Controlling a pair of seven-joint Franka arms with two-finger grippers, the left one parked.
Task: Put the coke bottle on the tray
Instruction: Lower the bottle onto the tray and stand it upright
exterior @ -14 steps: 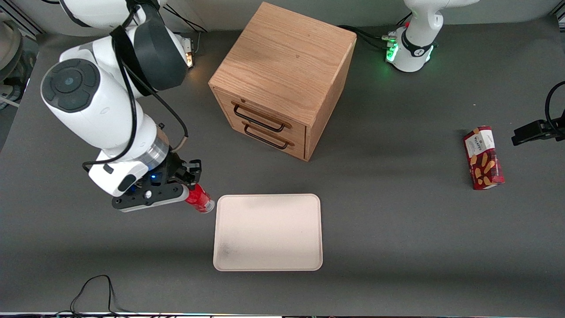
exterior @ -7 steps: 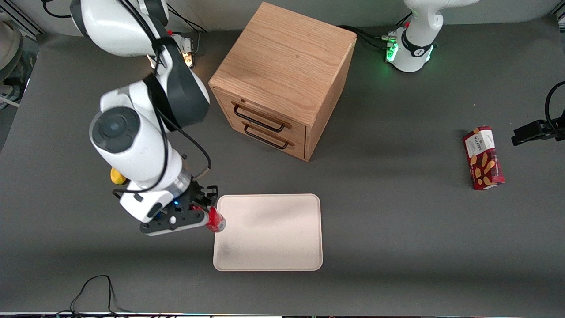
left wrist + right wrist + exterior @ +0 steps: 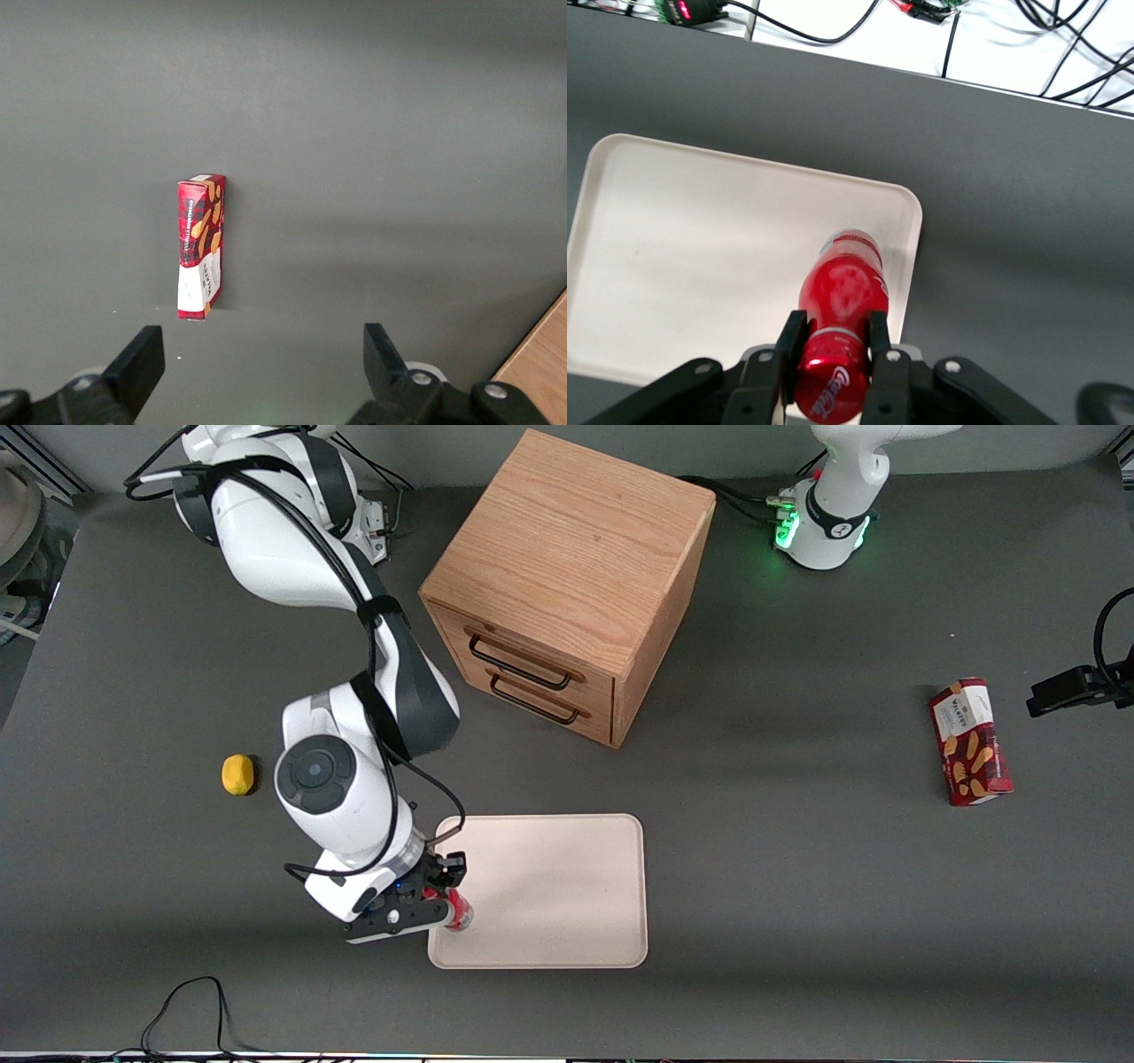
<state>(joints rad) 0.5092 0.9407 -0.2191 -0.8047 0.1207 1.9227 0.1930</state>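
The hand [image 3: 830,347] grips the coke bottle [image 3: 840,305] above the tray's [image 3: 700,266] corner

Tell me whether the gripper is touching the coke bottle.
Touching. In the right wrist view the gripper has both fingers pressed against the sides of the coke bottle, holding it above the tray.

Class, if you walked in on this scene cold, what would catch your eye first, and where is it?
Probably the end effector shut on the red coke bottle, over the cream tray's corner nearest the working arm. Next, the wooden cabinet, farther from the camera than the tray, and the biscuit box toward the parked arm's end.
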